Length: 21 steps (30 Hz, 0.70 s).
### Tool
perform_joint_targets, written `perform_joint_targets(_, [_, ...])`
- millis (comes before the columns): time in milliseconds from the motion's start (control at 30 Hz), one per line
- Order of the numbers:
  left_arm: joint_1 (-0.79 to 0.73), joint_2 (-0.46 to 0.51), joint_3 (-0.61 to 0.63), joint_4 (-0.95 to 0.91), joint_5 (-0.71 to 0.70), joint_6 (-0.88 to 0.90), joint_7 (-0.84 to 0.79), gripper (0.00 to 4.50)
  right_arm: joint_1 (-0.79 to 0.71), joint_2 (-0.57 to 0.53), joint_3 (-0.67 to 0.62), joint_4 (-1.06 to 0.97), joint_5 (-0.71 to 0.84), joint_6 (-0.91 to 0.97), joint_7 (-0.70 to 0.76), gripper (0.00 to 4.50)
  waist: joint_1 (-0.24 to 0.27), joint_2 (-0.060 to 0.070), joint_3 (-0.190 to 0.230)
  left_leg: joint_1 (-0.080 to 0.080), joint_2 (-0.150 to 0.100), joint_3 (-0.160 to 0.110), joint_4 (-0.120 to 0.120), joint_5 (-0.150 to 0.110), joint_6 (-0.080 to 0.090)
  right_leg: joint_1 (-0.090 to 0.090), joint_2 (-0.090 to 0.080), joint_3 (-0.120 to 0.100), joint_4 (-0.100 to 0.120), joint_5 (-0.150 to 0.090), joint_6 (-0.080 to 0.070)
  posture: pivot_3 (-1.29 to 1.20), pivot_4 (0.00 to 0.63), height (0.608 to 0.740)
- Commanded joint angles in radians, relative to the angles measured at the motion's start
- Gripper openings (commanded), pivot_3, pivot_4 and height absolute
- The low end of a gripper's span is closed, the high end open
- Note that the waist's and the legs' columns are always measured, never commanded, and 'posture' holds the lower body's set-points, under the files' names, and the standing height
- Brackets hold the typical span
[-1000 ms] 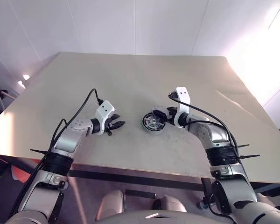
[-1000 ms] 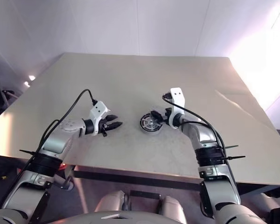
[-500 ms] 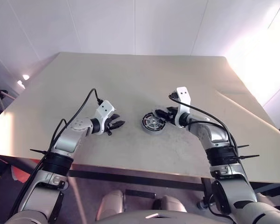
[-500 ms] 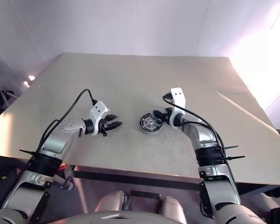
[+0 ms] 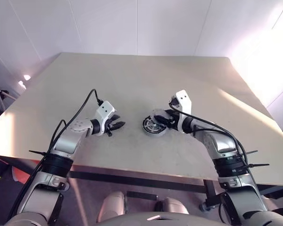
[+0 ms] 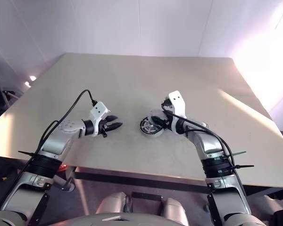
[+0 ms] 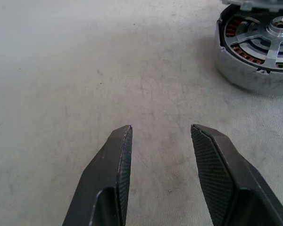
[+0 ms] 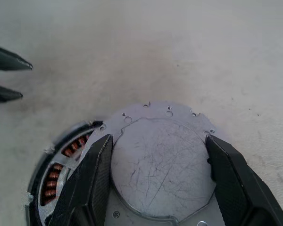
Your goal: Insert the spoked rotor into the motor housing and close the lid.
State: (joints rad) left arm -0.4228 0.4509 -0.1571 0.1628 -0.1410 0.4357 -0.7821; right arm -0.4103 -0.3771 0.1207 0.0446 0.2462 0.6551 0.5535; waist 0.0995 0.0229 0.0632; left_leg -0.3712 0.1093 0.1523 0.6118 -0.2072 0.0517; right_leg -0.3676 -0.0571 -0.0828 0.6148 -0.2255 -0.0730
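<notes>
The motor housing (image 7: 240,75) stands on the table between my two grippers, copper windings showing inside it. The spoked rotor (image 7: 272,44) sits in it, silver spokes around a hub. The lid (image 8: 160,169), a grey disc with a notched rim, hangs tilted over the housing's far right side (image 5: 159,116). My right gripper (image 8: 158,141) is shut on the lid, one finger on each side. My left gripper (image 7: 160,129) (image 5: 117,125) stands open and holds nothing, low over the table a short way left of the housing.
The beige table (image 5: 132,80) stretches far back and to both sides, ending against white walls. Its front edge (image 5: 132,172) runs just below my arms. Cables loop over both forearms.
My right gripper's jaws have narrowed onto the lid, and the hand has rolled and drawn a little leftward and nearer. The left arm has kept still.
</notes>
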Motion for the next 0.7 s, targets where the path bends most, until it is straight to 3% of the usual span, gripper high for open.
perform_joint_targets(33, [-0.014, 0.012, 0.027, -0.023, -0.009, -0.009, -0.001, 2.10, 0.001, -0.029, 0.019, -0.053, -0.035, -0.085, 0.033, 3.01, 0.000, 0.000, 0.000, 0.000, 0.000, 0.000, 0.000, 0.000, 0.000, 0.000, 0.000, 0.000, 0.000, 0.000, 0.000, 0.00, 0.000, 0.740])
perform_joint_targets(333, [-0.011, 0.016, 0.027, -0.022, -0.009, -0.008, -0.003, 2.10, 0.052, -0.019, -0.016, -0.141, 0.041, -0.139, 0.134, 3.01, 0.001, 0.000, 0.000, 0.000, 0.000, 0.000, 0.000, -0.003, 0.005, 0.000, 0.000, 0.000, -0.001, 0.000, 0.000, 0.00, 0.000, 0.740])
perform_joint_targets(700, [-0.012, 0.018, 0.026, -0.021, -0.008, -0.007, -0.004, 2.10, 0.086, -0.061, 0.036, -0.153, -0.001, -0.189, 0.206, 3.01, 0.001, 0.000, 0.000, 0.000, 0.000, 0.000, 0.001, -0.003, 0.006, 0.001, 0.000, 0.000, -0.001, 0.000, 0.000, 0.00, 0.000, 0.740])
